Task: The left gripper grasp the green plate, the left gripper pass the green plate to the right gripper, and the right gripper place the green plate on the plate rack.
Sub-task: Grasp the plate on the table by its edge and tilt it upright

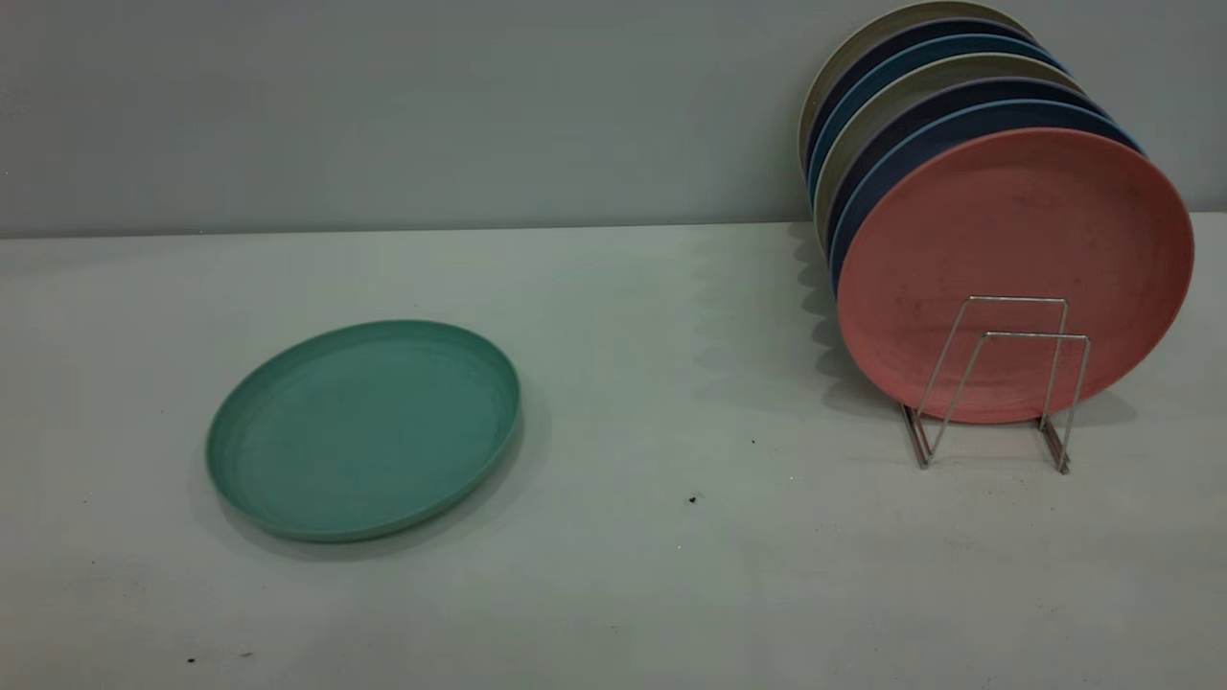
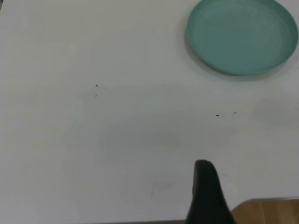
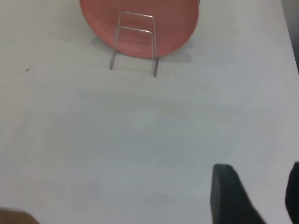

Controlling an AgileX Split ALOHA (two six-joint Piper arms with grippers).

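Right gripper [image 3: 254, 196] hangs spread above the table [image 1: 671, 594]; green plate [image 1: 364, 428] lies flat, plate rack [image 1: 997, 383] at its three o'clock.

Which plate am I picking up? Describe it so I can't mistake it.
On the white table, look away from the silver wire plate rack of upright plates, fronted by a salmon-pink plate. The round teal-green plate lies alone at the exterior view's left. It is the only plate lying flat, and the only green one.

Level exterior view; wrist views downward.
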